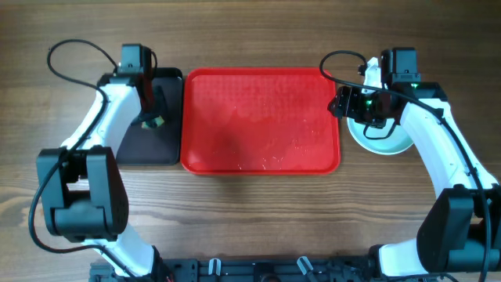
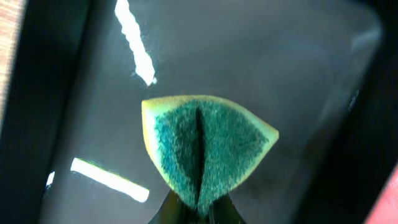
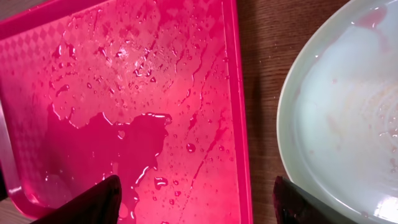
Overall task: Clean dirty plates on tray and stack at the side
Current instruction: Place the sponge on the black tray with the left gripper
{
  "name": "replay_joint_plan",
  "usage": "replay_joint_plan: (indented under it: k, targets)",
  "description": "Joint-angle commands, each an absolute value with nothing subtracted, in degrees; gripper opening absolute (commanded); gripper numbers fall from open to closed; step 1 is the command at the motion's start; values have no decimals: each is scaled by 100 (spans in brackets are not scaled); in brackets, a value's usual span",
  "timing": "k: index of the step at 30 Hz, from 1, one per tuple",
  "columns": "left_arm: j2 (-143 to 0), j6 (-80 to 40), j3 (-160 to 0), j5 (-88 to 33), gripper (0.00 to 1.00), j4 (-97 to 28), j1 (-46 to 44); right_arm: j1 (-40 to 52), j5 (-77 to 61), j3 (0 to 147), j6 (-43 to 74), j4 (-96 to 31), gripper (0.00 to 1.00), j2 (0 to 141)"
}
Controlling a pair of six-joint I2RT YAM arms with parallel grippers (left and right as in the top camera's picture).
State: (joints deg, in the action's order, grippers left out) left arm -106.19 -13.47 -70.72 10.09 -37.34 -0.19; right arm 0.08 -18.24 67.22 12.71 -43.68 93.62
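One plate: pale, round, shallow, wet, with faint pink traces, on the table just right of the tray. The tray is red, beaded and pooled with water. Right gripper is spread wide above the tray rim and plate. Left gripper pinches a folded green-yellow sponge over the black tray.

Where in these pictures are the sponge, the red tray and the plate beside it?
sponge [image 2: 230, 143]: left wrist view, on its green scouring face.
red tray [image 1: 258, 117]: overhead view, on its bare wet floor.
plate [image 3: 348, 124]: right wrist view, on its wet inner surface.
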Motion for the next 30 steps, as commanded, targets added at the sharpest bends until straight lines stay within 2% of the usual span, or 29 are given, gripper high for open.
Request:
replay_joint_plan:
  k: [1,5,6,8,9,10,11,16,22,30]
  targets:
    - [-10621,-1216,-6541,1098,4,-2991,27,36,-1914,6866,1197,-4366,78,9238]
    - [-10621,-1219,-6145,1098,5,-2449,27,36,-1914,6866,1197,-4377,79,9238]
    - [-10621,-1219,-6110,1098,9,-2416,27,36,-1914,6866,1194,-4377,78,9238]
    - [-10621,-1221,-6090,1098,34,-2445,27,36,-1914,6866,1197,-4375,79,9238]
    - [-10621,-1221,-6090,1098,57,-2460,27,36,-1914,6866,1197,-4372,79,9238]
    - [-10621,-1219,-6093,1100,86,-2460,27,36,-1914,6866,1194,-4370,79,9238]
    - [-10619,-1219,-6097,1105,100,-2460,27,36,-1914,6866,1194,-4357,79,9238]
    - [-10331,-1243,-6458,1122,100,-2731,25,36,-1916,6871,1197,-4287,79,9233]
    - [-9306,-1238,-7330,1122,100,-3553,23,36,-1918,7255,1190,-4399,79,9074]
    - [-7902,-1238,-7417,1122,100,-4171,23,36,-1914,8385,895,-5188,84,8184]
